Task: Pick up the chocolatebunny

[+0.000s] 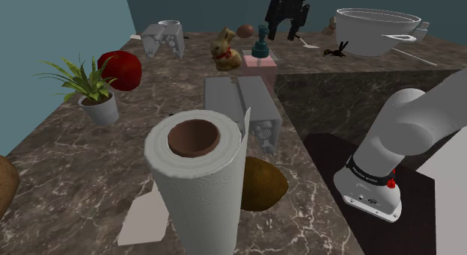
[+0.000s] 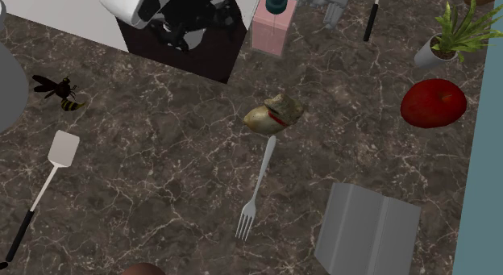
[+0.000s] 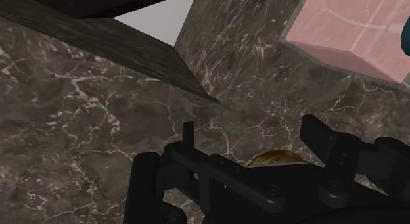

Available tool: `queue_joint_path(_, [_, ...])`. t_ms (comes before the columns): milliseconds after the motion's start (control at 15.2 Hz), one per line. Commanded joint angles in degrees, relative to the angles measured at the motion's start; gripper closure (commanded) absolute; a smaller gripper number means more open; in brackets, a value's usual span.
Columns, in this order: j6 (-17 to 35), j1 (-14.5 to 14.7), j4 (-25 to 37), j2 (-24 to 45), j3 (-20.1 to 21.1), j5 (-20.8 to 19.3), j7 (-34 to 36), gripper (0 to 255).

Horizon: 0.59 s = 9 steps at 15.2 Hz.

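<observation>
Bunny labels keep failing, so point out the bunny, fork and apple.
bunny (image 1: pixel 222 48): shoulder view, its chest.
fork (image 2: pixel 264 168): second exterior view, its handle.
apple (image 2: pixel 434 103): second exterior view, its red top.

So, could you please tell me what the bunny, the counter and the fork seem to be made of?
Bunny: golden-tan surface with a red band at the neck, possibly foil wrap, though that is uncertain. Counter: dark brown stone with thin white veins, marble-like and smooth. Fork: plain pale grey, probably metal, but the look leaves it open.
</observation>
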Motion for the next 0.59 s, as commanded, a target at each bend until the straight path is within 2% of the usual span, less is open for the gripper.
queue_joint_path(0, [2.1,0.3,2.6,3.3,0.5,1.5,1.6,0])
queue_joint_path(528, [7.9,1.2,15.4,16.5,2.0,6.2,7.2,0])
